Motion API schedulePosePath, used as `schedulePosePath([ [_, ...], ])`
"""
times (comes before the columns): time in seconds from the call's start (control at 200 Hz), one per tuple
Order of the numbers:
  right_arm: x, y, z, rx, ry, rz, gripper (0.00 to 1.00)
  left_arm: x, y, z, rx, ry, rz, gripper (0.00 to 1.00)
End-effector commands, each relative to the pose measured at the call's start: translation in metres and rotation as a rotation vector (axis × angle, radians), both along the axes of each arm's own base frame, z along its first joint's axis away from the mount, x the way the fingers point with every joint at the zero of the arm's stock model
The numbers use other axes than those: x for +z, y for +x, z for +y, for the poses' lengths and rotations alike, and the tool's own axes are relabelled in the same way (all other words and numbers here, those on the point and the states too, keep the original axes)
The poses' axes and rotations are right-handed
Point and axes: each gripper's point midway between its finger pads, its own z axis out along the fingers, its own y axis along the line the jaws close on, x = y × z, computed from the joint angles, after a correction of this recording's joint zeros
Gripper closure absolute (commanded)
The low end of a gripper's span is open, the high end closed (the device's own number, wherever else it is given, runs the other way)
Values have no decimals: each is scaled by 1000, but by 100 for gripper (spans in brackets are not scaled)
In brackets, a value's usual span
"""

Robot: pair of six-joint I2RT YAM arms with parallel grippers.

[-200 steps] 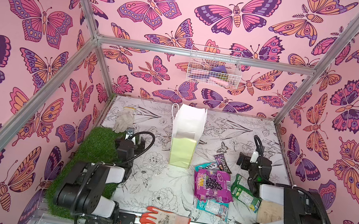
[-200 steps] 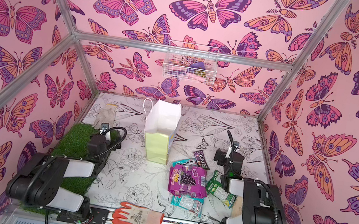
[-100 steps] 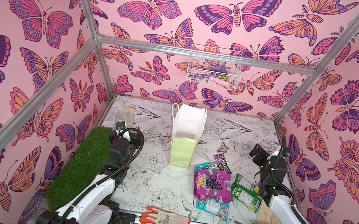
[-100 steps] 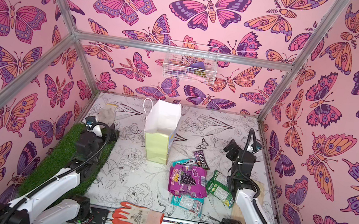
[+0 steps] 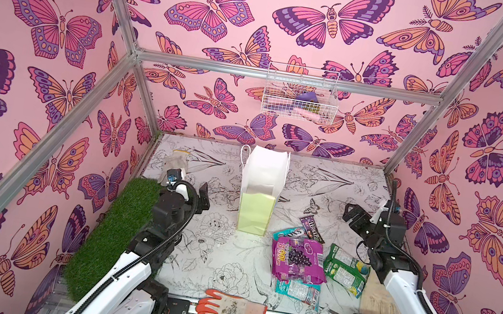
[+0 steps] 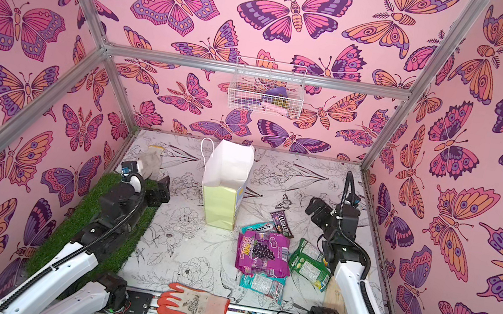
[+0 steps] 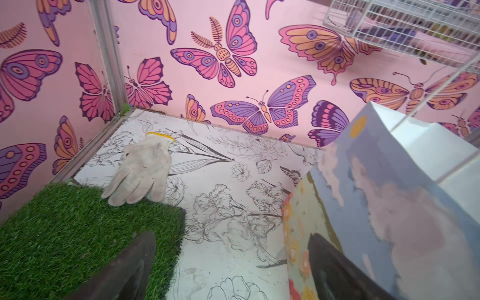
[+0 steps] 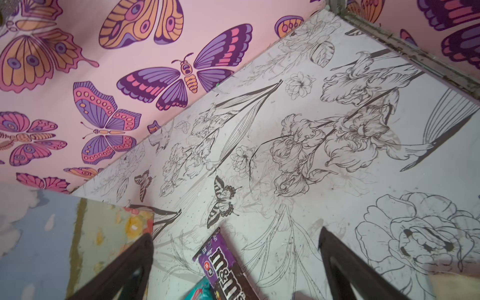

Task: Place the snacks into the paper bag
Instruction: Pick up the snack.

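Observation:
The paper bag (image 5: 257, 200) (image 6: 224, 195) stands upright mid-table, its white mouth open. To its right lie the snacks: a purple grape bag (image 5: 298, 258), two teal bags (image 5: 291, 232) (image 5: 298, 290), a green-and-yellow bag (image 5: 344, 268) and a dark M&M's packet (image 5: 311, 227) (image 8: 223, 270). My left gripper (image 5: 203, 196) (image 7: 231, 237) hovers open just left of the paper bag (image 7: 389, 207), holding nothing. Right of the snacks, my right gripper (image 5: 352, 214) (image 8: 235, 233) is open and empty above the table, with the M&M's packet to its left.
An orange-and-white glove (image 5: 230, 311) lies at the front edge. A pale glove (image 5: 175, 162) (image 7: 140, 174) rests at the back left by a grass mat (image 5: 118, 228). A white wire basket (image 5: 299, 98) hangs on the back wall. A wooden board (image 5: 374, 302) lies front right.
Both arms have unfolded from their tucked rest and reached toward the back. The left gripper has come beside the paper bag, the right over the table to the right of the M&M's packet. The snacks have not moved.

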Motion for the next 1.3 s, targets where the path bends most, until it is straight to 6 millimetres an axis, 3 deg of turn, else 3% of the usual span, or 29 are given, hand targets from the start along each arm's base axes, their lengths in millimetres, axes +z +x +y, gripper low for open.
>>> schedulePosePath([
  [0.0,-16,-14,17,88,-19,119,0,-2,-9,-9,-26,16,61,7],
  [0.325,-26,-31,41,183,-79,210,5,14,-24,-45,-158,-6,81,8],
  [0.611,-39,-49,57,268,-77,285,6,6,-33,-69,-253,-19,119,8],
  [1.292,-63,-91,87,405,-85,408,10,-8,-48,-96,-348,-27,167,8],
])
